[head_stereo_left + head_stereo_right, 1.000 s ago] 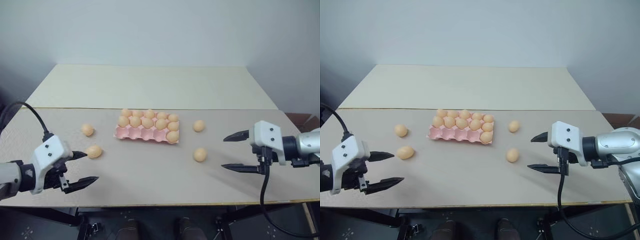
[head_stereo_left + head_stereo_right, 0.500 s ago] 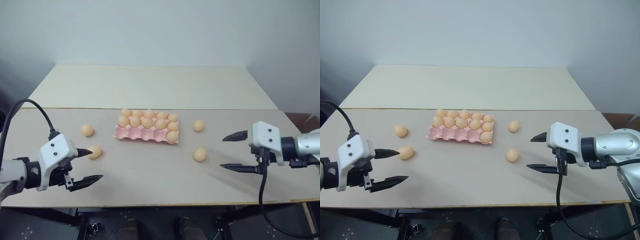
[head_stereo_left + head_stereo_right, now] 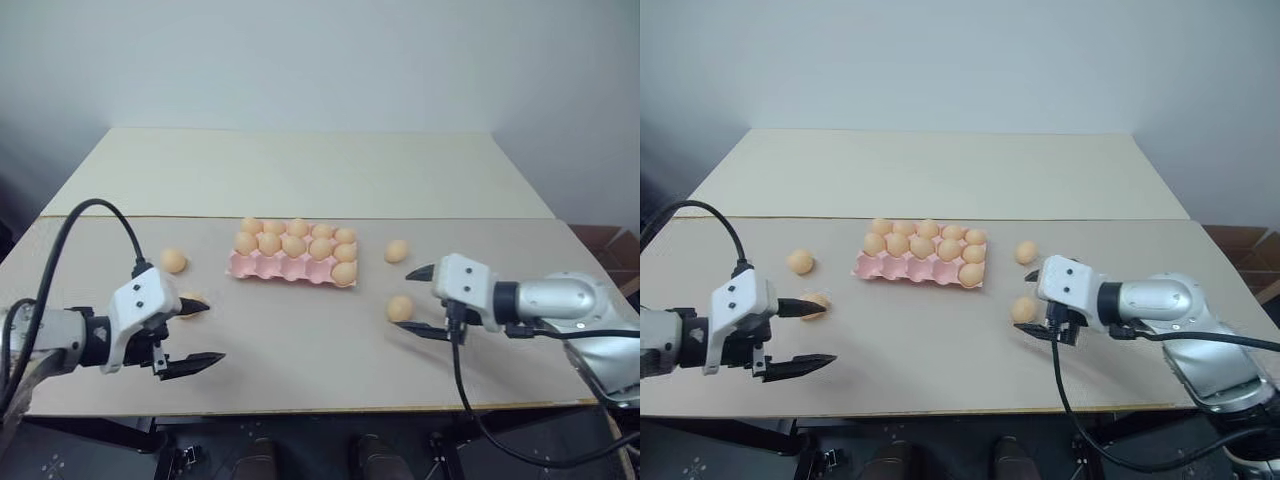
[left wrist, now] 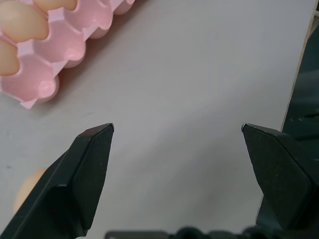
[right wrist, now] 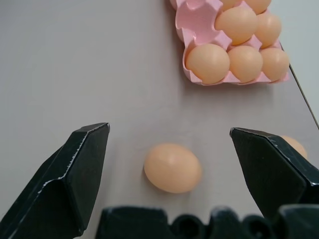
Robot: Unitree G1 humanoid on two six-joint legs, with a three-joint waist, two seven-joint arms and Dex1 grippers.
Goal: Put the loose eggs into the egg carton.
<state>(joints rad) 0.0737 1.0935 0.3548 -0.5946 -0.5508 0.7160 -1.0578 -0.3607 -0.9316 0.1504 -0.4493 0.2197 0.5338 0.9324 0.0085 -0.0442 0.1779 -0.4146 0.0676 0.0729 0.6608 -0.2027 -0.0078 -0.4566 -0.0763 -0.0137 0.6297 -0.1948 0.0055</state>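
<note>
The pink egg carton (image 3: 262,267) lies mid-table with several eggs in it; most cups of its near row are empty. Two loose eggs lie to its left: one further back (image 3: 174,260), one nearer (image 3: 190,299) that is partly behind a finger of my left gripper (image 3: 213,331). That gripper is open, with bare table between its fingers. Two loose eggs lie right of the carton: a far one (image 3: 397,251) and a near one (image 5: 173,167). My right gripper (image 5: 169,134) is open, and the near egg sits between its fingers, untouched.
A second, paler table (image 3: 300,170) adjoins the far edge. A black cable (image 3: 60,250) arcs over the left arm and another (image 3: 470,400) hangs off the right wrist past the table's front edge.
My right gripper has moved left and down, so its open fingers now flank the near right egg. My left gripper has shifted right, close to the near left egg. No egg has moved.
</note>
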